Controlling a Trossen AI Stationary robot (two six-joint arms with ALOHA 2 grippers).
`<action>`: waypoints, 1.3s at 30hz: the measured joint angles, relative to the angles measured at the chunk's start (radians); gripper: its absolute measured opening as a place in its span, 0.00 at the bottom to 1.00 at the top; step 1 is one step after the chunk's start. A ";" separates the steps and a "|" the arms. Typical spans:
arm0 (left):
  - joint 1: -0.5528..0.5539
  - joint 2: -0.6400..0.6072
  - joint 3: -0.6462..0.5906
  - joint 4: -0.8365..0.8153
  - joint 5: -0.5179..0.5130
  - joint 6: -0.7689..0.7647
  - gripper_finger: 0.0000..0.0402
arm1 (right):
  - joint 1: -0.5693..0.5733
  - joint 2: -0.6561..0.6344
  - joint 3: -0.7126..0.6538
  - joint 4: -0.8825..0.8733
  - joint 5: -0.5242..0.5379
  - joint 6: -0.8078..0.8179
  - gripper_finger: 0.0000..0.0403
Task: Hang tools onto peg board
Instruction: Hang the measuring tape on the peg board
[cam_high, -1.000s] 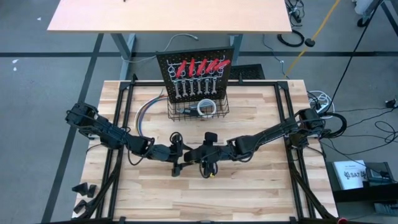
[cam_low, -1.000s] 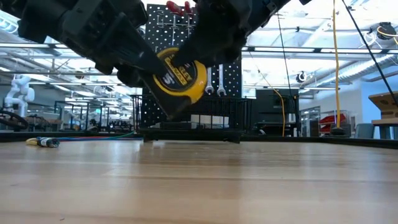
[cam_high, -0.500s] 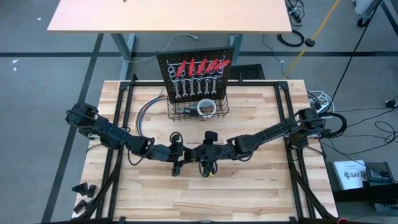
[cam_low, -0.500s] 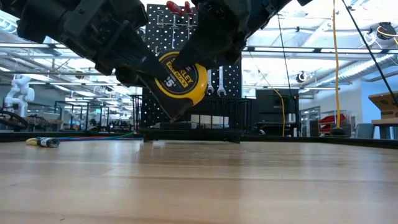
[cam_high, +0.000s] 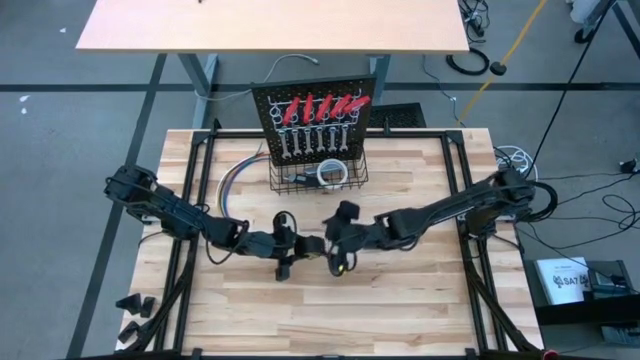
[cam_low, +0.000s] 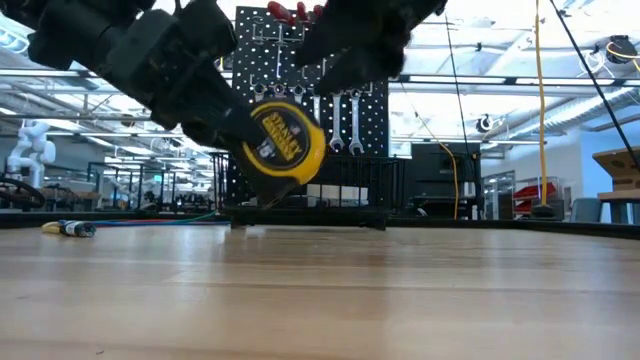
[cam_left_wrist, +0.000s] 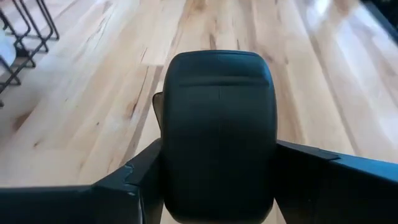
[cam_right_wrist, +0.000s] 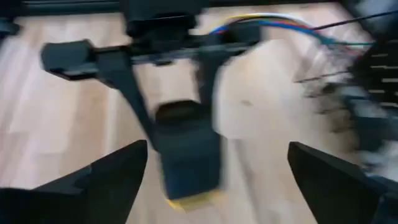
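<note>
The yellow-and-black tape measure (cam_low: 282, 146) hangs above the table's middle with my left gripper (cam_high: 303, 247) shut on it. The left wrist view shows its black case (cam_left_wrist: 217, 130) between my fingers. My right gripper (cam_high: 338, 243) stands open just right of it and higher, touching nothing. In the right wrist view its fingers stand wide apart, with the tape measure (cam_right_wrist: 186, 158) beyond them. The peg board (cam_high: 315, 108) stands upright at the far middle. Red-handled tools (cam_high: 322, 104) and silver wrenches (cam_high: 312, 143) hang on it. My left gripper pinches the tape measure's case between its two fingers (cam_left_wrist: 140, 180), one on each flat side (cam_left_wrist: 171, 143). The fingers come from the table's left, slanting down. The tape measure is lifted clear of the table, its label face (cam_low: 285, 140) toward the near edge.
A black wire basket (cam_high: 290, 182) at the board's foot holds a white tape roll (cam_high: 333, 172). A bundle of coloured wires (cam_high: 233, 183) lies left of the basket. Bare wood stretches along the near part of the table (cam_high: 400, 310).
My right gripper has let go of the tape measure and drawn back, up and toward the table's right. The tape measure stays in my left gripper and has turned a little in the hold.
</note>
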 joint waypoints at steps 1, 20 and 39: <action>0.001 -0.008 0.000 -0.022 0.001 0.000 0.54 | 0.001 -0.022 0.000 -0.030 0.023 0.000 0.93; 0.138 -0.575 -0.187 0.445 0.669 0.105 0.54 | 0.020 -0.248 -0.070 -0.658 0.426 0.321 0.75; 0.487 -0.057 -0.350 1.037 0.401 -0.133 0.54 | -0.055 -0.248 -0.101 -0.599 0.427 0.281 0.75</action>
